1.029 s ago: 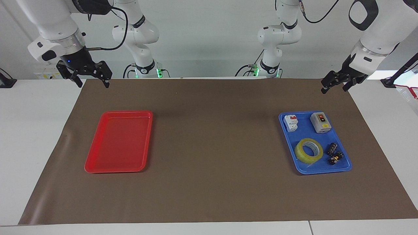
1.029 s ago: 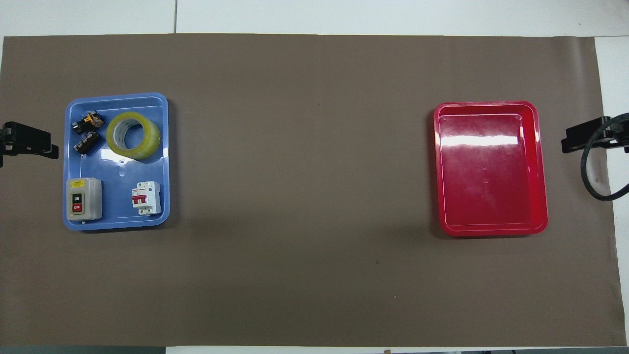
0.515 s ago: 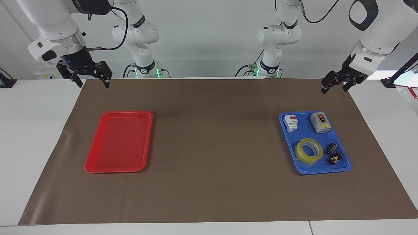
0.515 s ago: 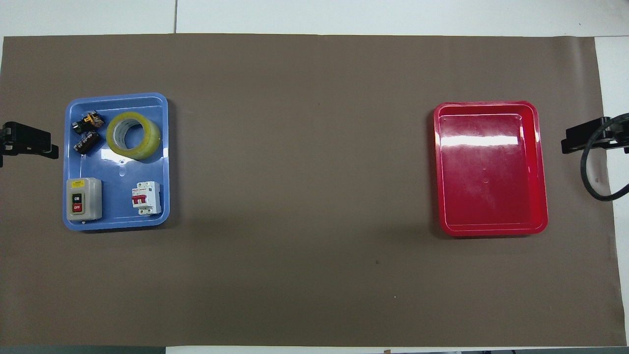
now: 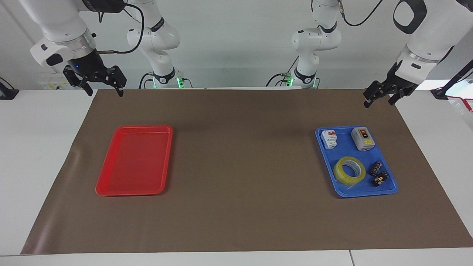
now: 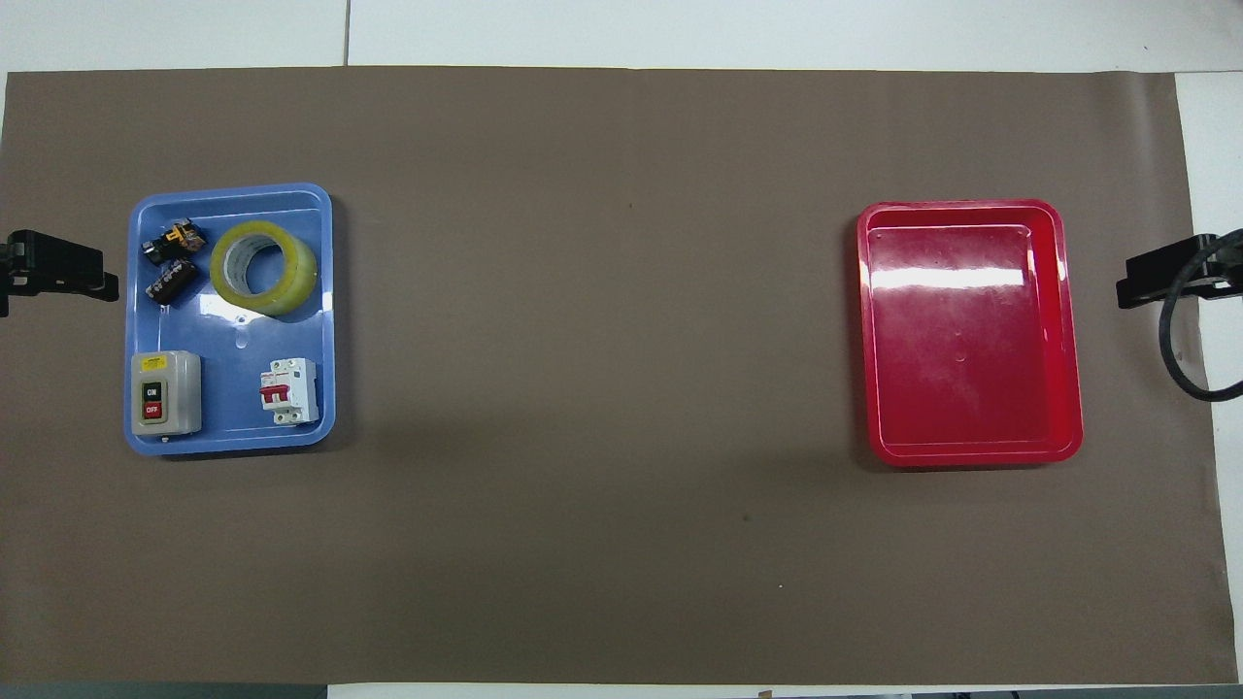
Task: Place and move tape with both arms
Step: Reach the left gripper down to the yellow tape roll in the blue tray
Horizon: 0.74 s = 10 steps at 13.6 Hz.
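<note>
The tape (image 5: 349, 170) (image 6: 264, 269), a yellow translucent roll, lies flat in the blue tray (image 5: 345, 151) (image 6: 233, 335), in the part of the tray farther from the robots. My left gripper (image 5: 378, 102) hangs open and empty in the air above the mat's edge at the left arm's end, well apart from the tray. My right gripper (image 5: 105, 92) hangs open and empty above the mat's edge at the right arm's end. Neither gripper touches anything.
The blue tray also holds a grey on/off switch box (image 5: 363, 139), a white circuit breaker (image 5: 329, 139) and small black connector pieces (image 5: 377, 173) beside the tape. A red tray (image 5: 135, 162) (image 6: 966, 340) with nothing in it lies at the right arm's end. A brown mat (image 5: 240, 166) covers the table.
Both grippers have barely moved, still open. The tape and both trays have not moved.
</note>
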### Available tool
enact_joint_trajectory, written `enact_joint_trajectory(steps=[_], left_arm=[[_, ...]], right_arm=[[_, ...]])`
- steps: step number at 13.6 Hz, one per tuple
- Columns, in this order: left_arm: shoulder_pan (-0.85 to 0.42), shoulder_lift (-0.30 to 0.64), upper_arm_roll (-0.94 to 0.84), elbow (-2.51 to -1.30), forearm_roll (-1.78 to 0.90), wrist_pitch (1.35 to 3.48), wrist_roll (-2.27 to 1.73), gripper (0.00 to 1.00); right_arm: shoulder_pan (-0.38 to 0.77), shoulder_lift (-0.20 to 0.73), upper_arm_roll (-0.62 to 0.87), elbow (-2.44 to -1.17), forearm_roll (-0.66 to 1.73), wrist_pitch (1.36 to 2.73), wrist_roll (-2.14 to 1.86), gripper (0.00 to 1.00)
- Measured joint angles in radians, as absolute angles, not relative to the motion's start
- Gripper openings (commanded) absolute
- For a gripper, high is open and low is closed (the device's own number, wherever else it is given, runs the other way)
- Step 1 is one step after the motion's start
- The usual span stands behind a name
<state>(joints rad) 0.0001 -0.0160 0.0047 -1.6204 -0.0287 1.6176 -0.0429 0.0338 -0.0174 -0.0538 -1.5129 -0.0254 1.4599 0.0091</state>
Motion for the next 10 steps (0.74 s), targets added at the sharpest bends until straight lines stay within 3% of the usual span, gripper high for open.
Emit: enact_joint_trajectory(steps=[5, 10], left_arm=[[0.003, 0.012, 0.005, -1.722, -0.029, 1.818, -0.043, 1.0], [0.006, 0.153, 0.008, -1.781, -0.029, 2.037, -0.036, 1.0]], right_arm=[[0.034, -0.012, -0.054, -1.512, -0.025, 1.46, 0.009, 1.0], [0.034, -0.011, -0.052, -1.512, -0.025, 1.46, 0.009, 1.0]])
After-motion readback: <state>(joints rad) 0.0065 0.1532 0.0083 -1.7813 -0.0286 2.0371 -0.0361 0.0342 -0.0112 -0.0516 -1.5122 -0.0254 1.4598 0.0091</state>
